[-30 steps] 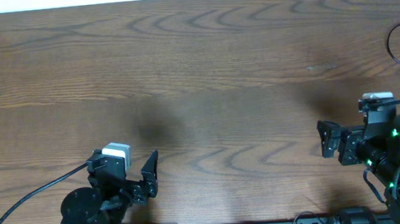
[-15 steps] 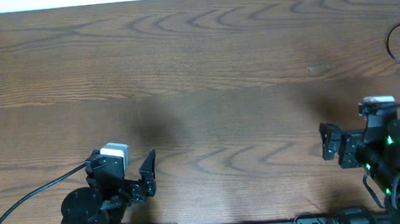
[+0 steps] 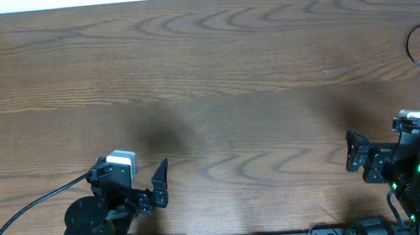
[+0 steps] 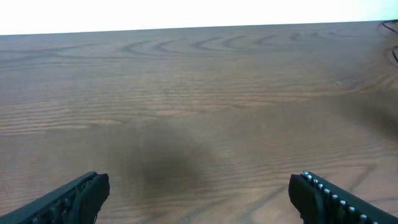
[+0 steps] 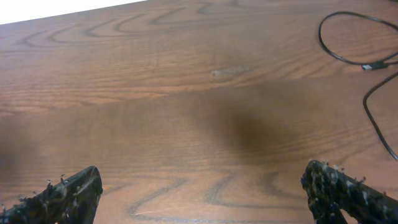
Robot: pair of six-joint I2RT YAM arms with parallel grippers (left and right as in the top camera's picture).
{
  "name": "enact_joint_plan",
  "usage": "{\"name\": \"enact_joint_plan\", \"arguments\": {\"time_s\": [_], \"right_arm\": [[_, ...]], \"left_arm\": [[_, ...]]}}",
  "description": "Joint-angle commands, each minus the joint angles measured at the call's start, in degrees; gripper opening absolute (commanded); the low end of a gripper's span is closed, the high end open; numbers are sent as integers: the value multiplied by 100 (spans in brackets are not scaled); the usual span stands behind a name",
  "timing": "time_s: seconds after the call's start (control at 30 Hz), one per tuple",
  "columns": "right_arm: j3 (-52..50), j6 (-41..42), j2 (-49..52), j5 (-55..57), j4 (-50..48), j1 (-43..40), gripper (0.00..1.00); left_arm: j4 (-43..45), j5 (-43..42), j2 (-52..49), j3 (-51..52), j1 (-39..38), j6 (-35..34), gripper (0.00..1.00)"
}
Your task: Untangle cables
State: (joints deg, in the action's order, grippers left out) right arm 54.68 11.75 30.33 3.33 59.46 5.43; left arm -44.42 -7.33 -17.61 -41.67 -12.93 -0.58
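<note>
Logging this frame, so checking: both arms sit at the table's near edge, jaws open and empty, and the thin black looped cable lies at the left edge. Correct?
Wrong side: the overhead view shows the thin black looped cable at the right edge of the brown wooden table. Both arms do sit at the near edge, jaws open and empty.
</note>
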Motion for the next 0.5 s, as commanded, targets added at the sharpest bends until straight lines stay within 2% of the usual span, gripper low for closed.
{"name": "enact_joint_plan", "arguments": {"time_s": [0.0,0.47], "right_arm": [[59,173,-2,81,90,42,99],[59,173,0,83,466,42,99]], "left_arm": [[4,-11,31,20,-13,52,98],[-33,-11,31,20,-13,52,99]]}}
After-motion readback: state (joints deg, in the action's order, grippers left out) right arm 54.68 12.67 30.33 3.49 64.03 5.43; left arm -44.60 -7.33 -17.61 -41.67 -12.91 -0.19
